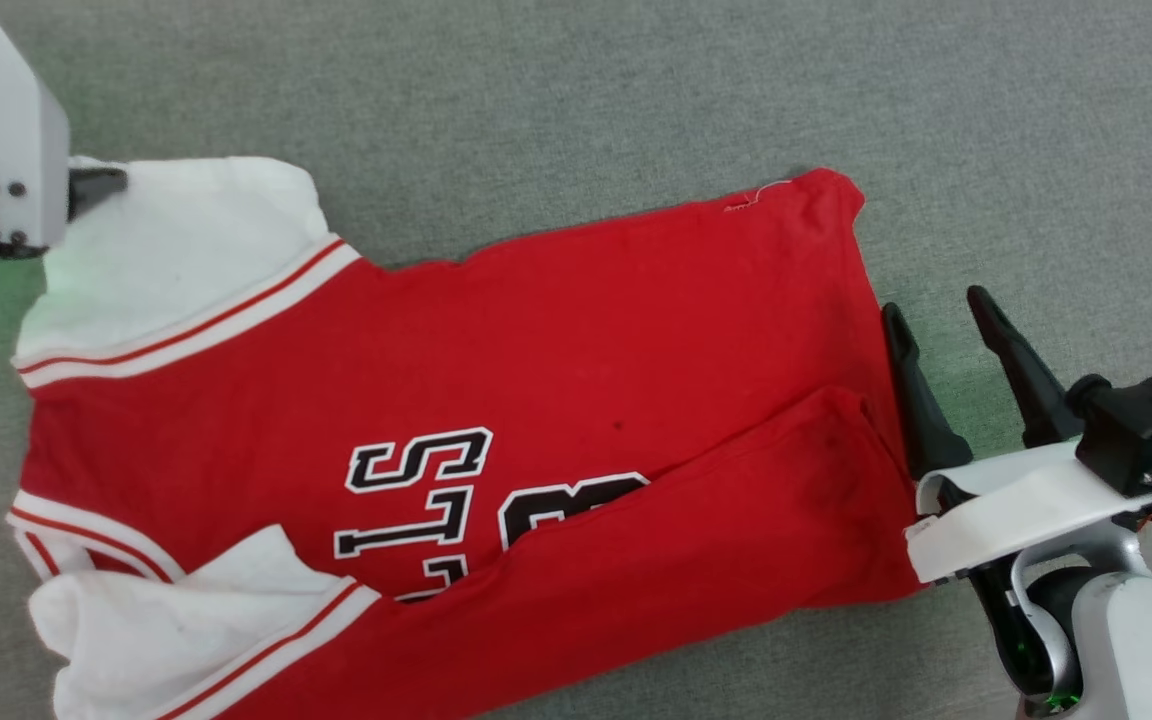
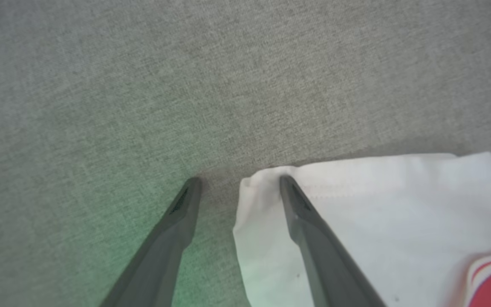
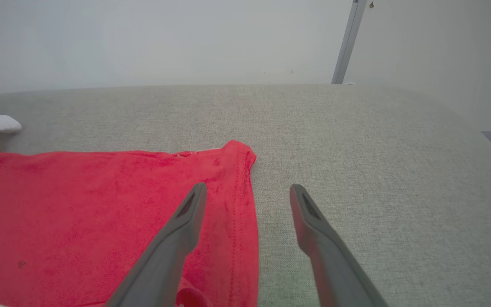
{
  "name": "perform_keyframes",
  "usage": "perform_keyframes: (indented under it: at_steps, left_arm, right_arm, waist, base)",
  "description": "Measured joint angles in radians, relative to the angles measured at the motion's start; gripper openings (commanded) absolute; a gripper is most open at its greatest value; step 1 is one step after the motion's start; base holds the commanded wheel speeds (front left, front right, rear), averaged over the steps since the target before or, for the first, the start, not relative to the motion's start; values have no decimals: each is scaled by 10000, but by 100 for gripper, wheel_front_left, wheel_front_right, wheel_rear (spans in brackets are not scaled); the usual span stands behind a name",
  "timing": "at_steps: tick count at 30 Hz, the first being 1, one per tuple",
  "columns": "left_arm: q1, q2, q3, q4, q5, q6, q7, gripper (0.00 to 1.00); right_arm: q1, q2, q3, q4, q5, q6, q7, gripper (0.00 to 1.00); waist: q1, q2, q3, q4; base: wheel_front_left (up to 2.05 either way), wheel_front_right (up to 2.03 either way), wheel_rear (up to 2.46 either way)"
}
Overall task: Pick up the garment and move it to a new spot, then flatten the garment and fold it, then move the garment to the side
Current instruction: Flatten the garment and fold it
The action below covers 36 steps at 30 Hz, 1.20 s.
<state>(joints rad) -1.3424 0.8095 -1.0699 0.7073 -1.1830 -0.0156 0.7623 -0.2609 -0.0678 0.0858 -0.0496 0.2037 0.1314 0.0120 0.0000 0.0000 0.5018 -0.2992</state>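
Left tool (image 2: 240,182), fingers spread wide and empty, straddles the corner of a white sleeve (image 1: 176,250). The garment (image 1: 556,340) lies flat on the grey upholstered surface (image 1: 576,90), well short of its far edge, neck left, hem right, near side folded over. Right tool (image 1: 936,305), equally wide and empty, brackets the hem. Folding appears under way. Next, both tools likely must pinch the far edge and bring it nearward. The flap hides part of the lettering (image 1: 416,500), and the near sleeve is cut off.
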Motion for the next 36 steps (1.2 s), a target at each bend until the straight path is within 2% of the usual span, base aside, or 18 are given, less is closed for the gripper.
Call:
perform_keyframes:
  at_steps: [1, 7, 13, 19, 24, 29, 31, 36]
  left_arm:
    - [-57, -29, -6, 59, -15, -6, 144, 0]
    - [-272, -82, -50, 105, -69, -284, 491, 0]
    - [-440, -291, -52, 134, -65, -328, 508, 0]
    - [-574, -673, -42, 151, -50, -370, 305, 0]
    - [-674, -945, -29, 201, -50, -441, 192, 0]
    - [-710, -1106, -17, 295, -54, -474, 52, 0]
    - [-709, -1152, -19, 353, -54, -504, -6, 0]
    - [-655, -1319, -36, 489, -56, -529, -128, 0]
  right_arm:
    - [-27, 13, 29, 25, 35, 0, 71, 100]
    - [-526, 73, 111, 46, 451, 0, 1032, 100]
    - [-2023, -128, 92, 242, 669, 0, 2974, 100]
    - [-3708, -629, 155, 1781, 970, 0, 4807, 100]
    - [-4590, -773, 236, 3244, 1436, 0, 6171, 100]
    - [-5412, -928, 395, 4042, 1965, -6, 7438, 100]
    - [-5681, -993, 458, 4305, 2105, -8, 7994, 0]
    - [-5960, -991, 458, 4504, 1956, -4, 8949, 0]
  waist:
    - [1, 0, 54, -25]
    - [1, 0, 251, -74]
    - [0, 0, 328, 82]
    - [0, 0, 386, 392]
    - [0, 0, 456, 687]
    - [0, 0, 499, 882]
    - [0, 0, 491, 921]
    - [0, 0, 391, 988]
  base:
    - [0, 0, 0]
    - [0, 0, 0]
    - [0, 0, 0]
    - [0, 0, 0]
    - [0, 0, 0]
    - [0, 0, 0]
    - [0, 0, 0]
    - [0, 0, 0]
